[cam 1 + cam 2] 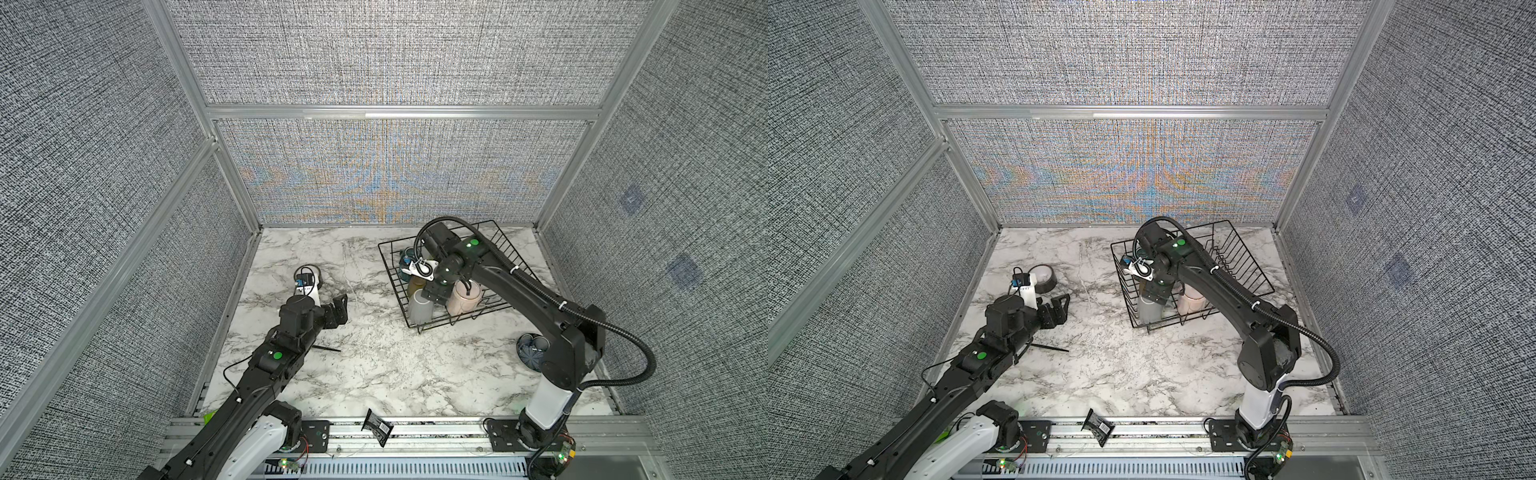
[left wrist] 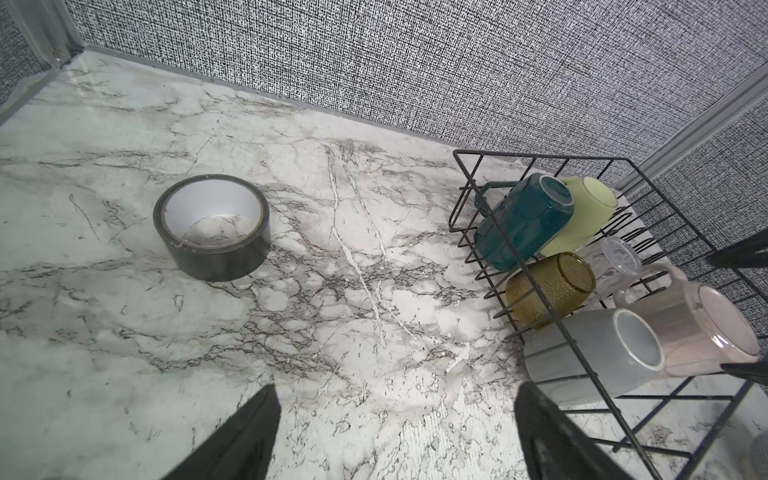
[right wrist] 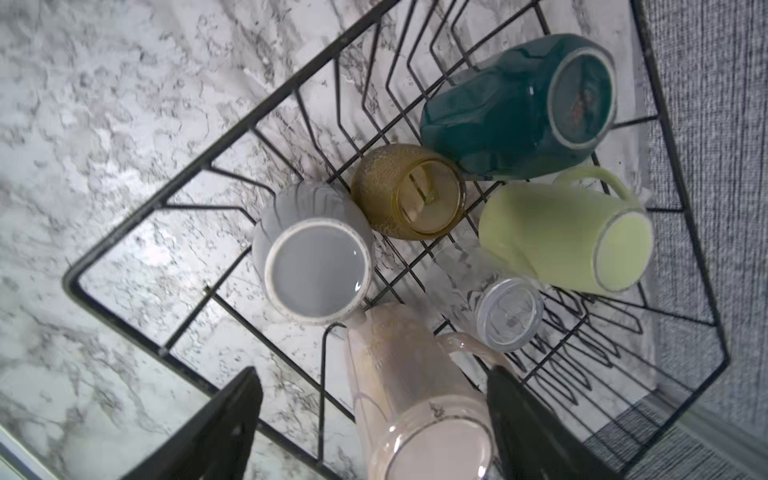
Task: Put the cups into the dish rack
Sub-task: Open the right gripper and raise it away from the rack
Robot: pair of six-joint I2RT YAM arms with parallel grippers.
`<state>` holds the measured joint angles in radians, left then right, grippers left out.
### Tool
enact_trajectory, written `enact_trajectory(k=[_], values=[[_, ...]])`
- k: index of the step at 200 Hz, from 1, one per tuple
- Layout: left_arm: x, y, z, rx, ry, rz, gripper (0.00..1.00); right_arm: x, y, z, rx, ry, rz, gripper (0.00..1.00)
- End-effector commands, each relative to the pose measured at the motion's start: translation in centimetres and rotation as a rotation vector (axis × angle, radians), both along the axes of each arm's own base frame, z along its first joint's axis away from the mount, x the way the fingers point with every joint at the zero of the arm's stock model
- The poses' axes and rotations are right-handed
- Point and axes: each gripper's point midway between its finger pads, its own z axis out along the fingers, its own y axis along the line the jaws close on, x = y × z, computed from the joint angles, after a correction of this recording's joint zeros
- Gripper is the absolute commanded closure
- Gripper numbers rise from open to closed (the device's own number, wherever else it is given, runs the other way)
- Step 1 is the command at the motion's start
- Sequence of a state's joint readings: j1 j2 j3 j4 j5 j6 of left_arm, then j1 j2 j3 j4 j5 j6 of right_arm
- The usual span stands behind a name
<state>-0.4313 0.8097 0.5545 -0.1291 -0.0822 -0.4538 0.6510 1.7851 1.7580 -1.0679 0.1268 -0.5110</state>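
The black wire dish rack stands at the back right of the marble table. Six cups lean tilted inside it: teal mug, light green mug, amber tumbler, clear glass, grey mug and tall pink mug. My right gripper hangs open over the rack's near corner. The pink mug lies below its fingers, nearer to one than to the other. My left gripper is open and empty, well above bare table left of the rack.
A black tape roll sits on the table beyond the left gripper. A dark blue bowl lies behind the right arm's base. A thin black stick lies by the left arm. A black packet rests on the front rail.
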Motion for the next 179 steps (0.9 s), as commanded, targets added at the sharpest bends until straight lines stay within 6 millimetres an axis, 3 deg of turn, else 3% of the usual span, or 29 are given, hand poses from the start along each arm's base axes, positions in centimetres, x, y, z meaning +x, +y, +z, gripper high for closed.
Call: enact_trajectory(k=[1,20,59,97,130,179], values=[[0.6,0.6,0.3,0.016,-0.001,0.044,0.11,1.2,1.1,0.6,0.110,-0.036,-0.327,0.14],[1.0,0.9,0.3,0.042,0.015,0.069,0.10,1.1,0.5,0.0,0.087,-0.062,-0.520,0.15],[1.6,0.7,-0.1,0.041,0.030,0.072,0.10,-0.4,0.0,-3.2,0.060,-0.030,-0.617,0.15],[1.9,0.2,-0.7,0.030,0.044,0.058,0.10,-1.4,2.0,-4.8,0.106,0.023,-0.614,0.14],[2.0,0.0,-0.8,0.025,0.047,0.051,0.10,-1.2,2.9,-4.6,0.132,0.037,-0.607,0.13],[2.2,-0.1,-0.4,0.028,0.040,0.050,0.10,1.1,1.8,-5.7,0.038,-0.078,-0.634,0.08]])
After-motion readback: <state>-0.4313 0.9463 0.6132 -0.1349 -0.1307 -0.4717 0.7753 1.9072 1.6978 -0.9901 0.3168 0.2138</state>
